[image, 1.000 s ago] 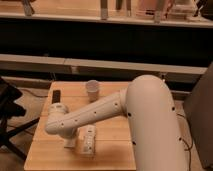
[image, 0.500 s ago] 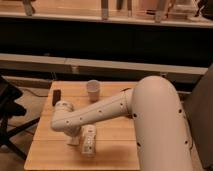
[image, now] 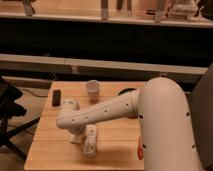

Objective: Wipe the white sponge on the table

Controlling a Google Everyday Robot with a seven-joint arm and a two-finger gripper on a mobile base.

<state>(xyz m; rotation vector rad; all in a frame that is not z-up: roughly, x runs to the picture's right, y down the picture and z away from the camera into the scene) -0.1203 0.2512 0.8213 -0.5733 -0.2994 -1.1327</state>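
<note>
- White sponge [image: 76, 139]: a small pale pad at the very tip of the fingers, lying on the table [image: 50, 150]; its edges are hard to make out against the wood
- Gripper [image: 76, 136] points straight down at the near left part of the table, at the end of a white arm [image: 105, 112] that reaches in from the large white body on the right
- Fingers are closed together; whether they pinch the sponge or only press on it cannot be told
- White bottle [image: 90, 143] lies on its side just beside the fingers, on the side towards the robot's body, its long side running towards the near table edge
- Paper cup [image: 93, 90] stands upright well beyond the fingers, near the far edge of the table
- Small black block [image: 56, 97] lies beyond the fingers and off to the other side from the bottle, well apart from them
- Compared with a second ago, the gripper and the bend of the arm above it have slid a little towards the bottle, so the gap between fingers and bottle is narrower
- Cup and black block lie where they lay a second ago; the bottle has shifted slightly towards the robot's body
</note>
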